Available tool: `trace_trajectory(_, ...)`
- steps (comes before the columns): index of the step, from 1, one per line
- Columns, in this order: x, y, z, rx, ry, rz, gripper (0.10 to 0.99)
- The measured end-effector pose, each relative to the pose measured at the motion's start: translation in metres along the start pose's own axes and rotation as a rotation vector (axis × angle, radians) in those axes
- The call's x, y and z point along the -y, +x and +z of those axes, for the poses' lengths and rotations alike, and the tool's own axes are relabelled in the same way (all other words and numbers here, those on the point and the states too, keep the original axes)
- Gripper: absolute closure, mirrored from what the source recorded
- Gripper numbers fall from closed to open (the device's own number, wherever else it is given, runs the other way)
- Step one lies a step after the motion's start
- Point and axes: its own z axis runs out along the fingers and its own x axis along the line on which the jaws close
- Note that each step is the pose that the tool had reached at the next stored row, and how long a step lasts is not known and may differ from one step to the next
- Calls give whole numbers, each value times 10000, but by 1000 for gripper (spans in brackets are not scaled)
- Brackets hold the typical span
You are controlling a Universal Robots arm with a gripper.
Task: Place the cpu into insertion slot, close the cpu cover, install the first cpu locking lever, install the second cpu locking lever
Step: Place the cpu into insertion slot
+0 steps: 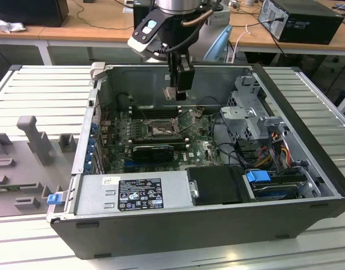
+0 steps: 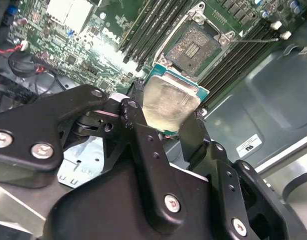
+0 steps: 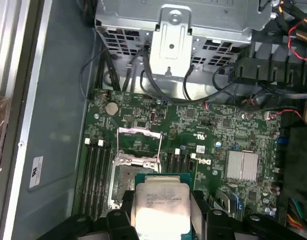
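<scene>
The gripper [image 1: 179,93] is hanging from the arm inside the open case [image 1: 189,230], which is lying on the ribbed metal surface [image 1: 37,90]. In the exterior view it is hovering above the green board [image 1: 200,149], over the far side of the slot [image 1: 160,129] and close to the case's far wall. Its two black fingers [image 2: 138,125] are pinching the cpu [image 2: 171,102] by opposite edges, so the chip is sitting between the tips, up in the air and well apart from the slot [image 2: 196,45]. In both wrist views the silvery face is facing the camera, with a thin green edge showing around it. In the first wrist view the cpu [image 3: 161,200] is overlapping one side of the slot [image 3: 124,182], whose tan-grey pin field is lying bare with nothing seated in it. The cover [image 3: 138,131] is standing open just beyond the slot, its square window showing the board through it. Long black memory slots [image 3: 96,170] are running alongside the slot on both flanks. A metal drive cage [image 3: 173,20] with dark cables hanging from it is sitting past the board's far edge, and a small silver heatsink [image 3: 242,165] is sitting off to one side.
</scene>
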Motion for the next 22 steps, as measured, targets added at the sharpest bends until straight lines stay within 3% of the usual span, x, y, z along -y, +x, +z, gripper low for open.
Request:
trace_trajectory(5,3,1,37,86,-18,976,557)
trace_trajectory(11,14,1,64,97,-22,1108,557)
trace_trajectory(17,54,3,160,99,-20,1117,557)
trace_trajectory(22,59,2,215,179,-39,2020,557)
